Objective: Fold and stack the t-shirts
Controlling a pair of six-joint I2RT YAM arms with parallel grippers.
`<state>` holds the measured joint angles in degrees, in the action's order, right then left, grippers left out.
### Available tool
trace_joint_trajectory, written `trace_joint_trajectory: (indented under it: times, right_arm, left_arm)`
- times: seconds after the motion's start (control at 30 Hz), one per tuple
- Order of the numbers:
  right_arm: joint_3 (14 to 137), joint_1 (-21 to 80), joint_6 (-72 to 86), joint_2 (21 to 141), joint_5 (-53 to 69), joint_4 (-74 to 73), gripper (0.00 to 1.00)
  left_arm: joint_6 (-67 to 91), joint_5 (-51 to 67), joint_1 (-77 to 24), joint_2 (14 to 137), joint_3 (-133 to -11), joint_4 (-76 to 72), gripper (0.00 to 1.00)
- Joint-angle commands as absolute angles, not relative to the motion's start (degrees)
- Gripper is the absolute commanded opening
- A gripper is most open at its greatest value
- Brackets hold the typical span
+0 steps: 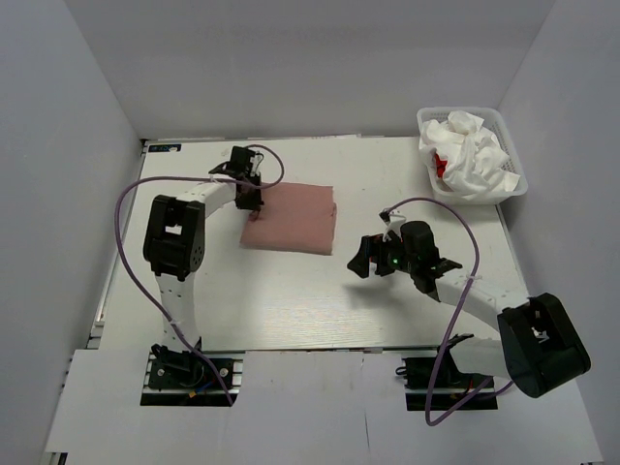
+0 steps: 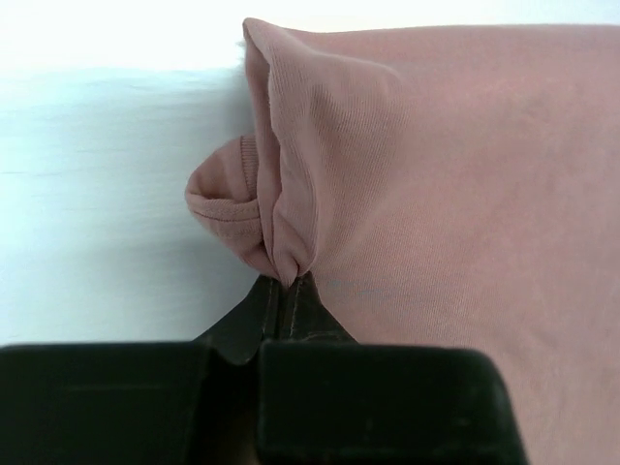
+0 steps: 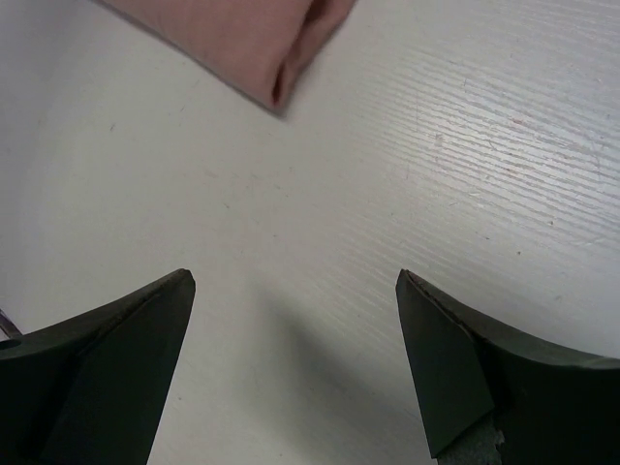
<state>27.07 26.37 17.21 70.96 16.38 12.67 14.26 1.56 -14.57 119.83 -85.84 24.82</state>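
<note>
Left jaws: closed on folded pink t-shirt edge;
Right jaws: wide, over counter;
Basket: crumpled white t-shirts, red patch

Nothing can be read in any of the three views: no text, label, brand, number or sign. The pink shirt shows only plain cloth on the faces in view.
</note>
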Motion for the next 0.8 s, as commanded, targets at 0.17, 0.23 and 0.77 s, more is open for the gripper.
trace_joint_trajectory:
  times: [0.17,0.23,0.77]
  right_arm:
    - [26.54,26.1,15.57,70.66,13.98,14.59,0.9]
    - [26.72,26.02,15.21,71.28,13.36,15.2,0.9]
    - [24.61,25.93,13.27,76.82,11.43,17.75,0.9]
  left_arm:
    - [9.15,-21.16,-6.51,126.47,-103.15,35.85,0.0]
    - [6.69,-23.37,-4.41,129.18,-107.64,35.86,0.0]
    - [-11.41,-38.84,5.27,146.95,-132.81,26.03,0.0]
